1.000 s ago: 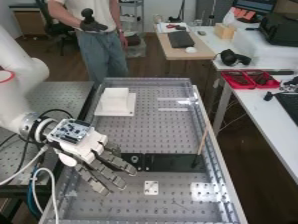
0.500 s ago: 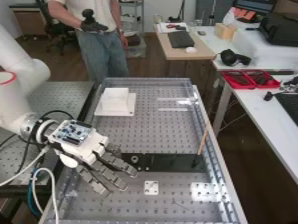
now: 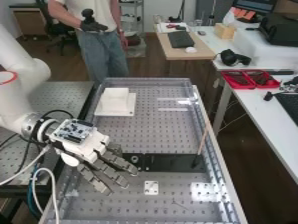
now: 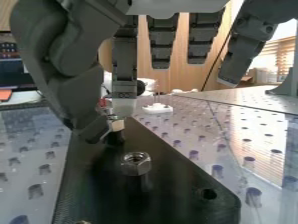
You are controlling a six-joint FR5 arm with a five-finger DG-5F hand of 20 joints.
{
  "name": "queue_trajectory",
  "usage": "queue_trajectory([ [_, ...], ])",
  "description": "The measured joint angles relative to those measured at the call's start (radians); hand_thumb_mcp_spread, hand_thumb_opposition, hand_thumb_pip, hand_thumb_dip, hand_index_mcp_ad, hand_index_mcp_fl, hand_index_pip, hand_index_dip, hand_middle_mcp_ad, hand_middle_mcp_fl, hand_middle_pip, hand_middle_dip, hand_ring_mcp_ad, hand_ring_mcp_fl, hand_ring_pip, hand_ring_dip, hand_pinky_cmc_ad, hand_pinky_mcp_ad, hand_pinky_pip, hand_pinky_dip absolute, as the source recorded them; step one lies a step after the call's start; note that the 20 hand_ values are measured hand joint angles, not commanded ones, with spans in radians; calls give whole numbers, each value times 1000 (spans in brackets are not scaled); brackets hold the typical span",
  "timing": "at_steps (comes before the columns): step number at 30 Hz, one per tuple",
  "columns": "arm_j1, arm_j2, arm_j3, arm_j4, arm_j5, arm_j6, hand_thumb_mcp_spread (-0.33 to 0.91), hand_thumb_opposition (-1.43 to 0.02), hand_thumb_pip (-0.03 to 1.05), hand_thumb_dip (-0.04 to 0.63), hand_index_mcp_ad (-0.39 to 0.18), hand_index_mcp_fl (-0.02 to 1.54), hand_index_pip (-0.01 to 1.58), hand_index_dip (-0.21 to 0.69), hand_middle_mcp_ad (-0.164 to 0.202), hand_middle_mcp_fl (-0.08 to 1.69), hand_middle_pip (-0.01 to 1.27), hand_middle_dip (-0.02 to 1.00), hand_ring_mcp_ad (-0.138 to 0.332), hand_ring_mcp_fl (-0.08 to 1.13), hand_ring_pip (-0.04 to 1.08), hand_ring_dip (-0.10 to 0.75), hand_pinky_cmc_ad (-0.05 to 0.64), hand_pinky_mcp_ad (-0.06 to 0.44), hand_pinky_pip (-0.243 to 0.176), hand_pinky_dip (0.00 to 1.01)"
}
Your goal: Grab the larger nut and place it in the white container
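Observation:
In the high view the hand (image 3: 86, 148) is over the left part of the black bar (image 3: 174, 162), beside the bearing (image 3: 135, 159). Seen in the wrist view, the hand (image 4: 70, 82) has its thumb tip and one fingertip closed on the larger nut (image 4: 118, 125), which is still at its dark post on the bar (image 4: 179, 192). The other fingers hang straight. Nearer the camera, the smaller nut (image 4: 136, 163) stands upright on the bar, apart from the fingers. The white container (image 3: 116, 100) sits on the bench's far left part in the high view.
A small white plate (image 3: 151, 188) lies on the bench just in front of the bar. A thin wooden stick (image 3: 203, 142) leans near the bar's right end. Raised clear walls edge the bench (image 3: 143, 132). Cables (image 3: 50, 187) hang below the arm.
The hand has not moved in the high view. The bearing, the bar and the white container have kept their places.

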Motion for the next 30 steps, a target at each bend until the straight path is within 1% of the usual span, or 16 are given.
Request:
queue_trajectory([
  [10, -1, 5, -8, 6, 7, -5, 346, -864, 721, 237, -101, 3, 1552, 206, 63, 21, 134, 229, 162, 10, 87, 119, 398, 312, -91, 517],
  [17, -5, 0, -10, 10, 9, 0, 346, -864, 745, 239, -101, 37, 1552, 206, 63, 21, 134, 229, 162, 10, 87, 119, 400, 311, -91, 517],
  [27, -6, -4, -5, 10, 4, 3, 346, -864, 747, 236, -101, 87, 1552, 206, 63, 21, 134, 229, 162, 10, 89, 119, 401, 311, -91, 517],
  [30, -6, -5, -2, 3, 2, 2, 346, -864, 747, 236, -101, 87, 1552, 206, 63, 21, 134, 229, 162, 10, 89, 119, 389, 311, -91, 517],
])
